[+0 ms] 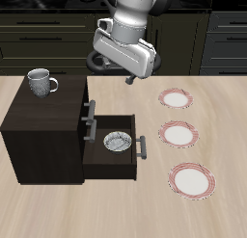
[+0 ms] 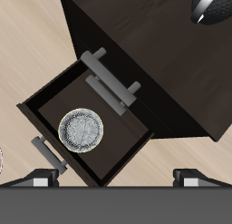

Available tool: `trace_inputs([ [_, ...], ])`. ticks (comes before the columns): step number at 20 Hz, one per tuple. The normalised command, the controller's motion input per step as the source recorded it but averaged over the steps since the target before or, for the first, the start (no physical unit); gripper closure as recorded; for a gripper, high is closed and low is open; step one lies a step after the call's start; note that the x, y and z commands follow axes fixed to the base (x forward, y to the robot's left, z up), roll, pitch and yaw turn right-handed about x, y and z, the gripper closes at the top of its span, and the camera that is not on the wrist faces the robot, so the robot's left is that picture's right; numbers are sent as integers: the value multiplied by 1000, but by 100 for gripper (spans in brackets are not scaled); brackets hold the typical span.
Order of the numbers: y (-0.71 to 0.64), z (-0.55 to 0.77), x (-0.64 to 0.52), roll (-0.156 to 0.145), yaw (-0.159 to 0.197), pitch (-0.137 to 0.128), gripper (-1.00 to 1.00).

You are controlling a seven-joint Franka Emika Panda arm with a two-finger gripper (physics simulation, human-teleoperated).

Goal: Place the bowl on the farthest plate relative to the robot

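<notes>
The bowl (image 1: 118, 142) lies flat on the floor of the open drawer (image 1: 93, 156), about midway across it, ringed by the drawer's dark walls and just behind the drawer's bar handle (image 1: 140, 146). The drawer belongs to a dark cabinet (image 1: 43, 112), and every place here is given against that cabinet. On its top stands a grey mug (image 1: 41, 82). Beside the cabinet, on the side the drawer opens toward, three plates sit in a row on the bench (image 1: 222, 136). The plate nearest the bench's front edge (image 1: 190, 180) is the one farthest from the robot, so I take it as the target. The middle plate (image 1: 178, 134) and the one farthest back (image 1: 175, 97) are the decoys.

The end effector (image 1: 131, 80) hangs well above the drawer, and holds nothing. How far its fingers are spread I cannot tell: the exterior view shows only a dark stub under the wrist, and the wrist view shows just two grey finger tips (image 2: 40, 180) at the frame's border.

Risks, as I judge them:
- The drawer walls and the upper closed drawer's handle (image 1: 90, 121) crowd the descent, so a finger could strike them.
- The bowl is shallow, and a rim pinch could slip or tip it.
- The alike plates invite picking the wrong one.

The drawer's back is shadowed, and the mug is cut off in the wrist view.
</notes>
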Motion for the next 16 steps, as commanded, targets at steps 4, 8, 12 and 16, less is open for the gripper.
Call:
trace_inputs([
  [4, 56, -76, 39, -68, -123, -12, -100],
  [8, 32, -18, 108, -20, -88, -1, -100],
  [12, 106, -66, 66, -36, -63, 30, -100],
  [16, 68, -78, -13, 34, -86, 12, -100],
])
